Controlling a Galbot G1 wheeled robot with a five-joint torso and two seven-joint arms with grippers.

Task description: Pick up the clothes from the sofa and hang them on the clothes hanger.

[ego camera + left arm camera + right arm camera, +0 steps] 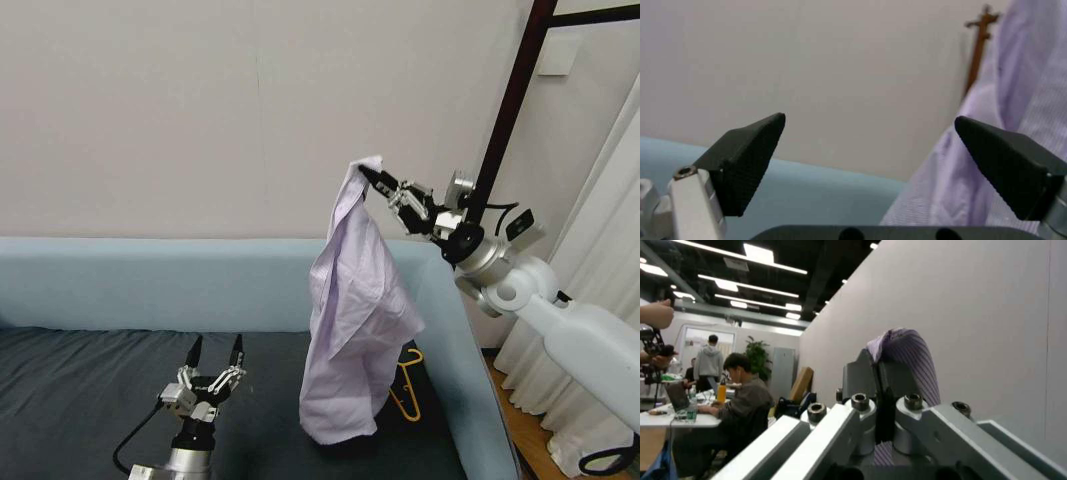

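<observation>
Closest to us, high over the front of the seat, our left claw [216, 350] points upward with its two fingers [747, 160] spread wide and nothing between them. It waits above the dark cushion of the sofa [120, 285]. Above the sofa's right end, our right claw [367, 175] is pinched tight on a fold at the top of the lilac shirt [350, 320], which hangs from that one point in a long drape in front of the pale blue backrest. Its hem reaches down to the seat; we cannot tell whether it hangs clear of the cushion. Just beside the hem, toward the right armrest, a yellow hanger [405, 385] lies on the seat, partly hidden by the cloth. A dark upright pole [510, 100] stands beyond the sofa's right end.

We judge the pick-up done and the carry in hand. Next the shirt needs raising free of the seat and bringing to the hanger. Held at a single pinch it may swing or slip — so the move calls for a slow path, and likely the left claw to open the shoulders.
</observation>
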